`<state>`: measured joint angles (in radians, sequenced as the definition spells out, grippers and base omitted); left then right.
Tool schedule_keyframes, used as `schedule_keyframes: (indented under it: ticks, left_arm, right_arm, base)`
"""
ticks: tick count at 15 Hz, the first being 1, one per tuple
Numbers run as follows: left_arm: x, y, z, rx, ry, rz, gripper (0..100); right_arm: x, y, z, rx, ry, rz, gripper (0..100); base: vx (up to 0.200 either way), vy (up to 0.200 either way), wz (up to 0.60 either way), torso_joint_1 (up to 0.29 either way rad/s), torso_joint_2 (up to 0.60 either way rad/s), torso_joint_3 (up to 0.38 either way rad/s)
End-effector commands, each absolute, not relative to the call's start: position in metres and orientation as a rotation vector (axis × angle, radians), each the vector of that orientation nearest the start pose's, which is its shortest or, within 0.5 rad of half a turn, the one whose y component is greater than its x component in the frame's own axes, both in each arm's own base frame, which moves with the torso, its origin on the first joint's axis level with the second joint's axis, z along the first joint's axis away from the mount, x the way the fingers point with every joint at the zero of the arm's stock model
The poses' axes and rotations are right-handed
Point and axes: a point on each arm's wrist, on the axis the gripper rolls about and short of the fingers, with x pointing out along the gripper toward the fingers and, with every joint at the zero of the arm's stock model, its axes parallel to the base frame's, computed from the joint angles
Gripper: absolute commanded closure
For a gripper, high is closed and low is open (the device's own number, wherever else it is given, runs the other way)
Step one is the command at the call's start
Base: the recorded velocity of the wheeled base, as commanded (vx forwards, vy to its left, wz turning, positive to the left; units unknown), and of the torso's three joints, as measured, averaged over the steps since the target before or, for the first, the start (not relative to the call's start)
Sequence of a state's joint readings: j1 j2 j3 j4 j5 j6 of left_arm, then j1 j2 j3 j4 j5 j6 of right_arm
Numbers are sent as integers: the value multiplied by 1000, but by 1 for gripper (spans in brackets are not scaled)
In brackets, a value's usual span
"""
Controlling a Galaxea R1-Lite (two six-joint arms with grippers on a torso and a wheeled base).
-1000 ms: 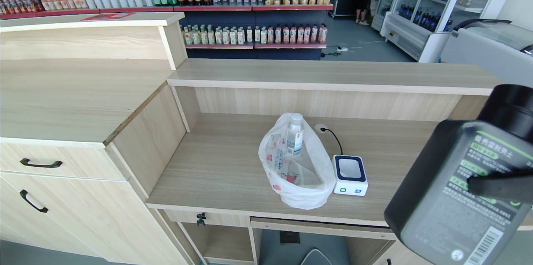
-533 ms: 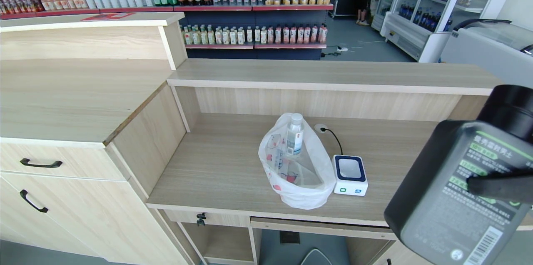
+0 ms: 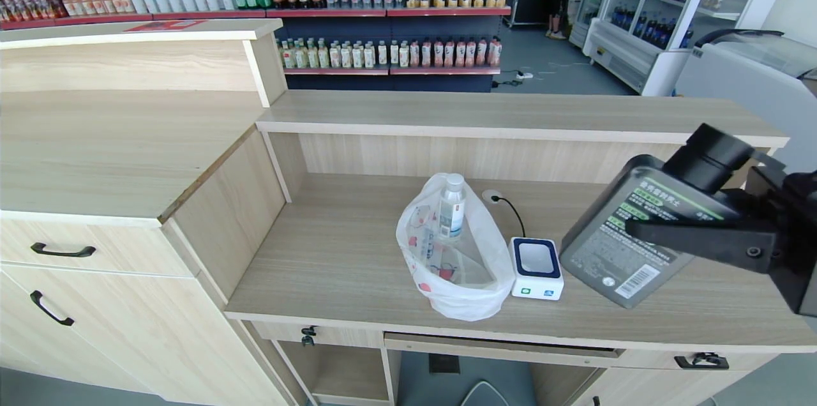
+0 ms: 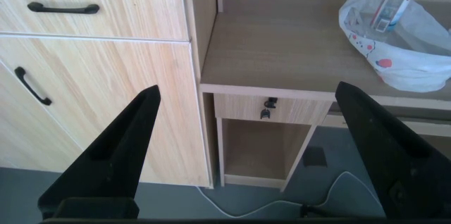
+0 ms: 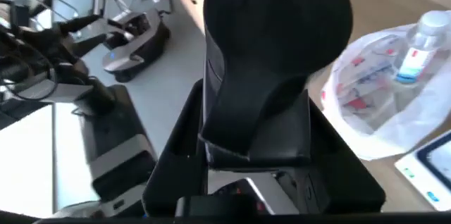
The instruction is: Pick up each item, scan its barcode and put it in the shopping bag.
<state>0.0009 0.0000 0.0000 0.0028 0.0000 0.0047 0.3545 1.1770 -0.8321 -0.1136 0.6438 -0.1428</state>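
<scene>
My right gripper (image 3: 651, 230) is shut on a dark grey bottle (image 3: 629, 237) with a black cap (image 3: 708, 157). It holds the bottle tilted above the counter, just right of the scanner, barcode label (image 3: 636, 281) at its low end. The white scanner (image 3: 536, 267) has a dark blue top and sits beside the white shopping bag (image 3: 450, 300). A clear bottle (image 3: 452, 207) stands in that bag. In the right wrist view the black cap (image 5: 278, 13) looms close, with the bag (image 5: 373, 111) beyond. My left gripper (image 4: 246, 90) hangs open, high beside the counter's front.
The counter (image 3: 344, 253) has a raised back ledge (image 3: 498, 113) and a higher block on the left (image 3: 115, 150). Drawers with black handles (image 4: 63, 8) are beside my left gripper. A black cable (image 3: 514, 211) runs from the scanner to a hole.
My right gripper has carried the dark bottle away from the head camera, leftward and down, to just right of the scanner. Bag, clear bottle and scanner stay put.
</scene>
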Motion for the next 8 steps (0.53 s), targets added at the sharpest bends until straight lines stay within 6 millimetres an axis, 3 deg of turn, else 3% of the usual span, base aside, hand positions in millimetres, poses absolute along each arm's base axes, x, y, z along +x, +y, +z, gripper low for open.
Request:
schedule_keyframes:
  ticks: [1,3,5,8]
  left_arm:
    - [-23,0,75,5,5,3,0]
    - [-23,0,75,5,5,2,0]
    - [-23,0,75,5,5,3,0]
    - [-23,0,75,5,5,2,0]
  right_arm:
    - [207,34,214,-424,154,690,100]
    - [227,-2,186,-685,88,541,100]
    - [242,-22,170,-867,0,440,100]
    - [263,-25,161,-941,-82,408,100]
  base:
    - [0,0,0,0,0,0]
    - [0,0,0,0,0,0]
    - [0,0,0,0,0,0]
    - [0,0,0,0,0,0]
